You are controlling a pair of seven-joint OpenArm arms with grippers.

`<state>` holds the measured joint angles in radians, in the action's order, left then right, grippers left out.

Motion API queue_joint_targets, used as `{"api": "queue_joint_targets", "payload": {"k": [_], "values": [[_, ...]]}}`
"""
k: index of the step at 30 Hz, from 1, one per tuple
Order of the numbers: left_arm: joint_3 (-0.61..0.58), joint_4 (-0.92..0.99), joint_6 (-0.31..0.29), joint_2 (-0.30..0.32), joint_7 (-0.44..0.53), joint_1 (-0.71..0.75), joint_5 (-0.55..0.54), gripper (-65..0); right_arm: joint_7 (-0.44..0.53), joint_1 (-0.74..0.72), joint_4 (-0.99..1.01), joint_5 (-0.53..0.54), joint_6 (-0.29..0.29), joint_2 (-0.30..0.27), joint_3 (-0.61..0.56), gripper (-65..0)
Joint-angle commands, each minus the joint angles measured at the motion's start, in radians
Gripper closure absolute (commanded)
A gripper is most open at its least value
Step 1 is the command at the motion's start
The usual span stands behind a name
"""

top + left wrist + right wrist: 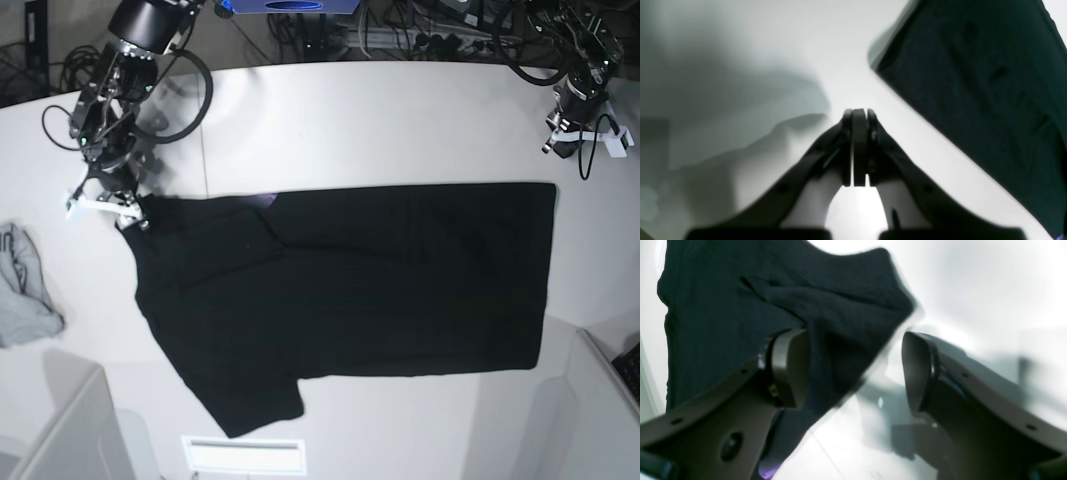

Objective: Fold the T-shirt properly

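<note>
1. T-shirt [350, 300] spread plain side up across the table [400, 120], one sleeve folded in at the top edge, the other [255, 400] sticking out toward the near edge; only a sliver of purple showing at the fold.
2. Left gripper [859, 115] pressed together on nothing, over bare table beside the hem corner [880, 63]; descending shut would just push the cloth or miss the edge.
3. Right gripper [855, 368] spread wide, one pad [790, 368] above the sleeve corner, the other over bare table; closing here could catch a single layer or none and slip.
4. Blurred wrist views, so height above the cloth probably uncertain; scraping the table possible.
5. Lifting one end alone likely to skew the fold and drag wrinkles.
6. Grey cloth [25, 290] well apart, at the table's side; no snag expected.
</note>
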<state>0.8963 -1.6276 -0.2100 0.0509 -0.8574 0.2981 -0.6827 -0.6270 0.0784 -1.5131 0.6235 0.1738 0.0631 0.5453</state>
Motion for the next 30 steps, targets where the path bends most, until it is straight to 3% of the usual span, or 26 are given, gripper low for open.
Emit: {"api": "queue_joint_targets", "payload": {"k": [1, 9, 12, 14, 17, 21, 25, 30], "values": [[0.005, -0.012, -0.004, 0.013, 0.016, -0.003, -0.015, 0.0, -0.021, -0.010, 0.012, -0.003, 0.011, -0.006, -0.001, -40.4], [0.005, -0.012, 0.002, 0.013, 0.016, -0.021, -0.015, 0.0, 0.003, -0.032, 0.061, -0.004, 0.010, -0.010, -0.003, -40.4], [0.005, 0.020, 0.002, 0.013, 0.016, -0.033, -0.015, -22.7, 0.006, -0.033, 0.079, -0.004, 0.008, -0.010, -0.004, -39.8], [0.005, 0.045, 0.002, 0.013, 0.016, -0.038, -0.015, -38.3, 0.006, -0.033, 0.090, -0.004, 0.008, -0.010, -0.003, -35.3], [0.005, 0.085, 0.002, 0.013, 0.016, -0.072, -0.015, -52.3, 0.006, -0.036, 0.093, -0.004, 0.007, -0.012, -0.004, -26.1], [0.005, 0.132, -0.001, 0.013, 0.016, -0.109, -0.015, -53.2, 0.002, -0.038, 0.093, -0.004, -0.016, -0.012, -0.008, -17.3], [0.004, 0.160, -0.001, 0.014, 0.016, -0.141, -0.015, -53.2, 0.000, -0.038, 0.093, -0.004, -0.144, -0.012, -0.003, 0.0], [-0.003, 0.175, 0.001, 0.014, 0.016, -0.188, -0.010, -53.2, -0.001, -0.036, 0.093, -0.004, -0.148, -0.012, -0.001, 0.0]]}}
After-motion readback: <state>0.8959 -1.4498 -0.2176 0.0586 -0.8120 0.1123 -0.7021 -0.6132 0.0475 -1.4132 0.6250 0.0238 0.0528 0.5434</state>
